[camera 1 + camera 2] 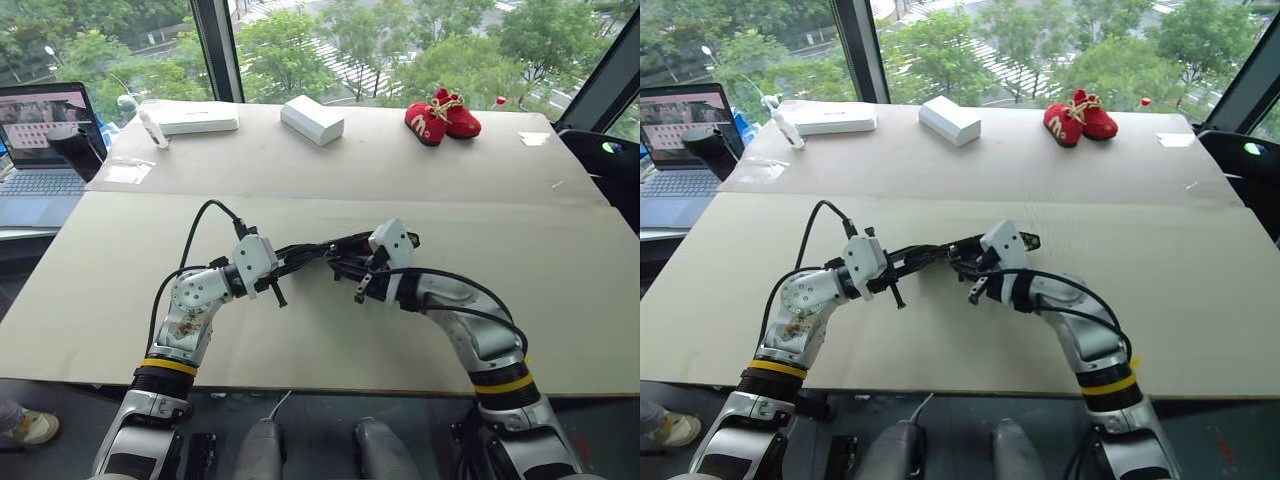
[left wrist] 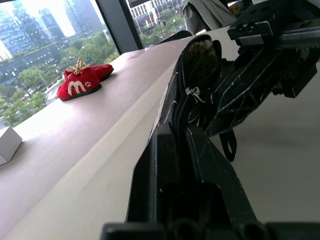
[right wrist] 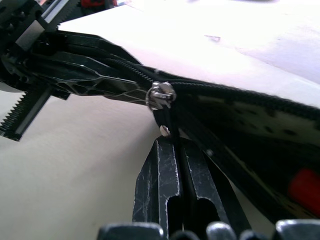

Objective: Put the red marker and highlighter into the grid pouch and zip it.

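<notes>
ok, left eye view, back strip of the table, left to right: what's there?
laptop → flat white box → white block → pair of small red shoes → small white card

I am working in what looks like an upper-floor office or lab room: tall windows (image 1: 330,40) with dark frames are looking down over treetops and a street. A laptop (image 1: 40,150) is sitting open beside my wide beige table (image 1: 560,260), and through my left wrist camera city towers are showing beyond the glass.
</notes>
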Available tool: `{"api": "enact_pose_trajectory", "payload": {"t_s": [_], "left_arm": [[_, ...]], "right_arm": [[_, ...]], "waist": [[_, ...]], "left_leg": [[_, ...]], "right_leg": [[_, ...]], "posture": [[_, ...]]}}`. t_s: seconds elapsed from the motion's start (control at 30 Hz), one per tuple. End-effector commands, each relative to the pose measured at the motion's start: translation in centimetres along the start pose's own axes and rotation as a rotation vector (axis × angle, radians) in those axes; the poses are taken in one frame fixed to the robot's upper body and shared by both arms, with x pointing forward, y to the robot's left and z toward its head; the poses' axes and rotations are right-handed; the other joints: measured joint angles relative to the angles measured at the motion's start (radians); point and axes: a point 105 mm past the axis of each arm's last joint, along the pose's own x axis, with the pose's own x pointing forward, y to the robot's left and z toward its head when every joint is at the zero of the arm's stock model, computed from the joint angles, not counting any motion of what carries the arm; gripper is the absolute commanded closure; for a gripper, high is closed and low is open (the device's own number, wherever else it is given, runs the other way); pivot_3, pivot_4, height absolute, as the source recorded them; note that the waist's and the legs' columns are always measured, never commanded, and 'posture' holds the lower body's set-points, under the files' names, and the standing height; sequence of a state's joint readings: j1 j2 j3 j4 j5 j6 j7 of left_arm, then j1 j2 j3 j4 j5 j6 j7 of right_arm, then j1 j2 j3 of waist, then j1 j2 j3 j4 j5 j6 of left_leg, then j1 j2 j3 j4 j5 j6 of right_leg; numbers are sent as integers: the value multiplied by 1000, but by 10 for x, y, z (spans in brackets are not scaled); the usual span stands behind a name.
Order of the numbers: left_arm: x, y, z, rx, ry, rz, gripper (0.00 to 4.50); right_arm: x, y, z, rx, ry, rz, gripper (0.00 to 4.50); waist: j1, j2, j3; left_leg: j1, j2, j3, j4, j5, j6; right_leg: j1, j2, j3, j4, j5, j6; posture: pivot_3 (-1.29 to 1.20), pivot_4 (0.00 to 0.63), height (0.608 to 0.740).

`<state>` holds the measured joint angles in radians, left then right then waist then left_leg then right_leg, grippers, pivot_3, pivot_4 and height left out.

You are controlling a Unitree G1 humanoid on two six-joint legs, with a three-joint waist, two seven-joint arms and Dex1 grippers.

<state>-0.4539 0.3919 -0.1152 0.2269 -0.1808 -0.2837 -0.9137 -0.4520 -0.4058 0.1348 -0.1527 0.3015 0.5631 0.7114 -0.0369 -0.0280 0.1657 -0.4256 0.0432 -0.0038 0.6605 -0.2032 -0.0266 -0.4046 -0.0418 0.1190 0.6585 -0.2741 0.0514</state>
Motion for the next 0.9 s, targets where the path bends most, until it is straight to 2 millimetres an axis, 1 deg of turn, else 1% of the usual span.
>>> {"api": "enact_pose_trajectory", "payload": {"t_s": [0.03, 0.17, 0.3, 0.4, 0.47, 0.53, 0.67, 0.73, 0.8, 0.83, 0.9], "left_arm": [[-2, 9, 10, 36, -29, 28, 4500], [-2, 9, 9, 35, -28, 24, 4500], [-2, 9, 9, 35, -29, 22, 4500], [-3, 9, 9, 36, -28, 21, 4500], [-3, 9, 9, 37, -26, 20, 4500], [-3, 9, 9, 38, -25, 20, 4500], [-4, 9, 9, 40, -24, 19, 4500], [-4, 9, 9, 40, -24, 17, 4500], [-3, 9, 9, 40, -25, 15, 4500], [-3, 9, 9, 40, -26, 14, 4500], [-2, 8, 9, 40, -27, 14, 4500]], "right_arm": [[-36, -33, 9, -80, 10, -123, 4490], [-56, -44, 6, -152, 74, -144, 4490], [-77, -71, -4, -209, 160, -258, 4490], [-98, -99, -11, -242, 226, -384, 4490], [-108, -110, -14, -260, 260, -426, 4490], [-113, -117, -15, -264, 261, -458, 4490], [-111, -116, -18, -256, 251, -447, 4490], [-102, -108, -17, -229, 210, -409, 4490], [-89, -91, -12, -161, 135, -319, 3835], [-84, -81, -10, -137, 107, -273, 3727], [-80, -70, -15, -101, 104, -218, 3091]], "waist": [[0, 0, 0], [-3, 0, 0], [-7, 0, 0], [-6, 0, 0], [-2, 0, 0], [-3, 0, 0], [-5, 0, 0], [-5, 0, 0], [-4, -1, 0], [-4, -1, 0], [-4, 0, 0]], "left_leg": [[0, 0, 0, 0, 0, 0], [0, 0, 0, 0, 0, 0], [0, 0, 0, 0, 0, 0], [0, 0, 0, 0, 0, 0], [0, 0, 1, 0, 0, 0], [0, -1, 1, 0, 0, 0], [0, 0, 1, 0, 0, 0], [0, 0, 1, 0, 0, 0], [0, 0, 0, 0, 0, 0], [0, 0, 0, 0, 0, 0], [0, 0, 0, 0, 0, 0]], "right_leg": [[0, 0, 0, 0, 0, 0], [0, 0, 0, -1, 0, 0], [0, 0, 1, -1, 0, 0], [0, 0, 1, -1, 0, 0], [0, 0, 1, -1, 0, 0], [0, -1, 1, -1, 0, 0], [0, 0, 1, -1, 0, 0], [0, 0, 1, -1, 0, 0], [0, 0, 1, -1, 0, 0], [0, 0, 1, -1, 0, 0], [0, 0, 1, -1, 0, 0]], "posture": [[0, 150, 729], [0, 150, 729], [0, 150, 729], [0, 150, 729], [0, 150, 729], [0, 150, 729], [0, 150, 729], [0, 150, 729], [0, 150, 729], [0, 150, 729], [0, 150, 729]]}}
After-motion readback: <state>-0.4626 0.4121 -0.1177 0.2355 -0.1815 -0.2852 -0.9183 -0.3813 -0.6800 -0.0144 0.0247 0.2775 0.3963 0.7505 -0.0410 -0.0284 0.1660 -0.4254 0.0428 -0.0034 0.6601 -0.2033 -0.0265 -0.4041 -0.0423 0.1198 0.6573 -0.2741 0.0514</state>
